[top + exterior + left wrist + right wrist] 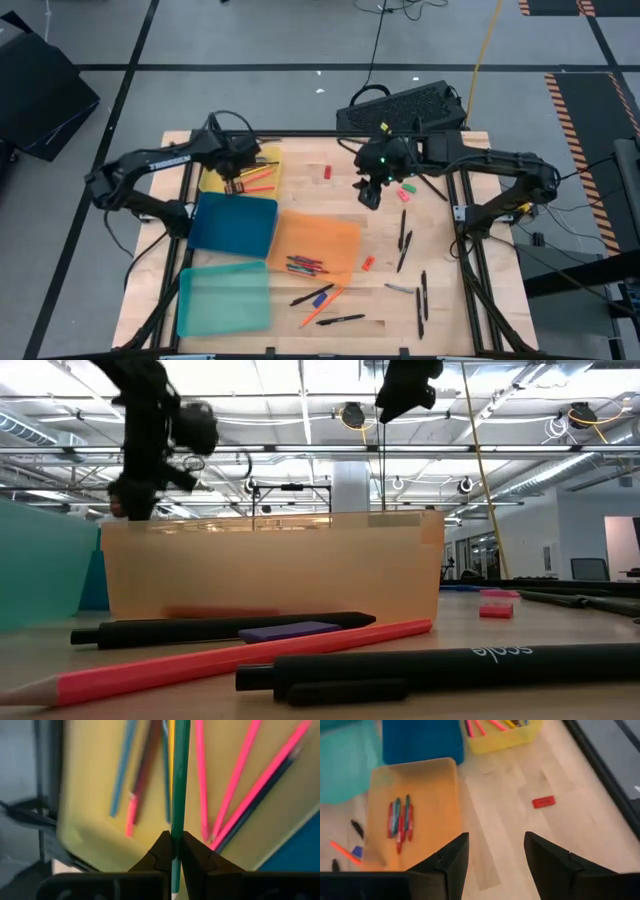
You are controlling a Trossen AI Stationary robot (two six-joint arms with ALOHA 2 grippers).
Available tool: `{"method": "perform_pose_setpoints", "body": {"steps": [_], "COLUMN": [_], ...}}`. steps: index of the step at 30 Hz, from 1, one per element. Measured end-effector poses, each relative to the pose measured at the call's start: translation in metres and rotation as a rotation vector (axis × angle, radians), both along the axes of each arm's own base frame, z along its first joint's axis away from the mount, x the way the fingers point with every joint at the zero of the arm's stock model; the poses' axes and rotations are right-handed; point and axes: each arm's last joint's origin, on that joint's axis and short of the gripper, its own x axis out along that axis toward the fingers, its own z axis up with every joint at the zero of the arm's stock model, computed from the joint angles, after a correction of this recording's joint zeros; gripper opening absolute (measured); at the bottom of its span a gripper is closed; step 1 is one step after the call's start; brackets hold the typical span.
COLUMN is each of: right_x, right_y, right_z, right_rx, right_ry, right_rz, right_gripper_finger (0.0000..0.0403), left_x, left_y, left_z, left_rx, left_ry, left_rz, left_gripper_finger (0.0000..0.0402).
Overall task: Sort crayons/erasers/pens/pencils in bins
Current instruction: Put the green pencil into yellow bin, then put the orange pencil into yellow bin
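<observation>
Looking straight down from the high view: left claw (236,172) over the yellow bin (262,168), with pink pencils (258,178) lying inside. Dark blue bin (235,224) just beside the yellow bin, orange bin (318,243) next to that, teal bin (223,298) beyond the dark blue one. Right claw (371,190) hovering above bare bench (330,205), past the orange bin's far edge, close to a green eraser (407,187) and a red eraser (327,172). Black pens (403,240) scattered on the bench beside the orange bin — another red eraser (368,263) among them.

Level across the bench in the low view: orange bin wall in the middle, with a black pen (455,666) and an orange-pink pencil (215,662) lying in front of it.

Seen from the left wrist: left claw clamped together on a green pencil (179,780), held above the yellow bin with pink and blue sticks on its floor.

Seen from the right wrist: right claw fingers (451,862) set well apart, nothing between them — red eraser on the bench ahead, crayons (400,817) bunched inside the orange bin.
</observation>
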Motion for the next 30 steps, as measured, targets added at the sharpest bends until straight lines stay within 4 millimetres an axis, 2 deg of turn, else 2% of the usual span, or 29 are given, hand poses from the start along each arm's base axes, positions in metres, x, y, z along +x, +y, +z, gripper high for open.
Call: {"method": "perform_pose_setpoints", "body": {"steps": [3, 7, 10, 14, 19, 23, 27, 30], "right_x": [0.001, 0.001, -0.002, -0.008, -0.018, -0.030, -0.038, -0.036], "right_y": [0.008, 0.014, 0.022, 0.038, 0.070, 0.099, 0.128, 0.149], "right_z": [-0.001, -0.002, -0.005, -0.013, -0.039, -0.075, -0.108, -0.119], "right_rx": [0.010, 0.012, 0.016, -0.017, -0.045, -0.038, -0.058, -0.064], "right_ry": [0.004, 0.015, 0.065, 0.170, 0.293, 0.407, 0.398, 0.265], "right_rz": [0.014, 0.034, 0.057, 0.127, 0.305, 0.541, 0.681, 0.736], "right_gripper_finger": [0.0185, 0.0185, 0.0185, 0.0185, 0.0185, 0.0184, 0.0175, 0.0170], "left_x": [-0.001, 0.003, 0.007, 0.010, 0.011, 0.007, 0.003, -0.003], "left_y": [0.004, 0.012, 0.018, 0.021, 0.022, 0.019, 0.013, 0.005], "left_z": [-0.027, -0.051, -0.063, -0.067, -0.055, -0.033, -0.006, 0.013], "left_rx": [-0.030, -0.042, -0.050, -0.073, -0.034, -0.016, 0.039, 0.077], "left_ry": [0.047, 0.081, 0.112, 0.120, 0.127, 0.121, 0.029, -0.055], "left_rz": [0.027, 0.056, 0.087, 0.088, 0.105, 0.129, 0.160, 0.158], "left_gripper_finger": [0.0022, 0.0023, 0.0035, 0.0086, 0.0180, 0.0241, 0.0268, 0.0267]}}
